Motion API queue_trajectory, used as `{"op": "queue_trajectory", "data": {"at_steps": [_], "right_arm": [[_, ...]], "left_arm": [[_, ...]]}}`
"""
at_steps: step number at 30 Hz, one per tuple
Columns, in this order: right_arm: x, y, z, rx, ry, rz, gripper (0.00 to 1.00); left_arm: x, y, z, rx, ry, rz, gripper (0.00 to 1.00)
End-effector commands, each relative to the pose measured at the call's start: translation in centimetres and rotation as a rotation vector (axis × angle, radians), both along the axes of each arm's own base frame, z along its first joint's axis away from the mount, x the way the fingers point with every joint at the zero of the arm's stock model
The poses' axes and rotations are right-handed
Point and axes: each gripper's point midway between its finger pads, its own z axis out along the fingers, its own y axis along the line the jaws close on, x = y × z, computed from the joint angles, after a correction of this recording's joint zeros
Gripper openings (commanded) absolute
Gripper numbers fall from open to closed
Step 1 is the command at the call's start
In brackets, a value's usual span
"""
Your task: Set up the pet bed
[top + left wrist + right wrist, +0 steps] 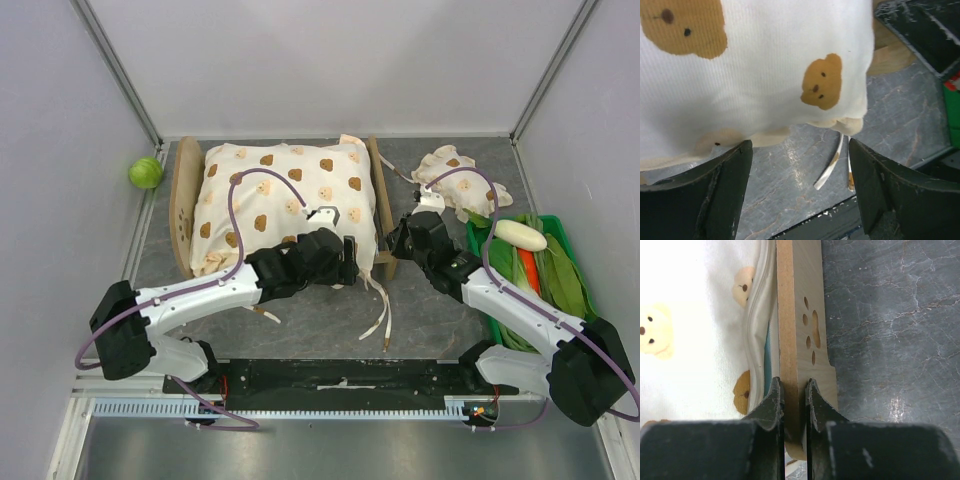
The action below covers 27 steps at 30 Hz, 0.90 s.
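A small wooden pet bed (183, 210) sits left of centre on a grey marbled table (320, 322), its frame almost wholly covered by a plump cream cushion (285, 195) printed with brown bears. The right gripper (795, 390) is clamped on the bed's right-hand end board. Its two fingers (772, 400) press against opposite faces of the thin wood just below a paw-shaped cutout (812, 335). A sliver of blue fabric shows between that board and the cushion's edge. The left gripper (800, 160) hovers low over the cushion's near right corner, its jaws wide apart with nothing between them. The fabric edge lies just beyond the fingertips, and bare table shows in the gap. Cream ties (382, 315) trail from that corner across the table toward the arms' bases. A small frilled pillow (455, 182) in the same bear print lies on the table beyond the right arm, apart from the bed. A green bin (474, 238) stands along the table's right side, holding leafy vegetables (560, 275) and a long white one (520, 235). A green ball (145, 172) rests near the far left corner by the wall, just beyond the bed's rounded left-hand board.
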Motion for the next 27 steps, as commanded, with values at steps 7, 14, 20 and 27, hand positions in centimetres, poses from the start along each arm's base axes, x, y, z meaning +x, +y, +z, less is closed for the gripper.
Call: {"op": "queue_trajectory", "data": {"at_steps": [7,14,20,27], "right_arm": [[-2.6,5.0,2.0,0.209,0.055,0.199,0.09],[-3.1,3.0,2.9,0.133,0.001,0.181,0.60],[-4.4,-0.1,5.1,0.014,-0.061,0.166,0.67],[-8.6,2.0,4.6,0.042,-0.010,0.429,0.54]], "left_arm": [[2.8,-0.6,0.7,-0.042,-0.072,0.138,0.72],[4.3,-0.1,1.5,-0.028,-0.105,0.162,0.29],[5.1,0.4,3.0,-0.047,-0.122,0.157,0.13],[6.3,1.1,5.4,-0.080,-0.160,0.159,0.07]]}}
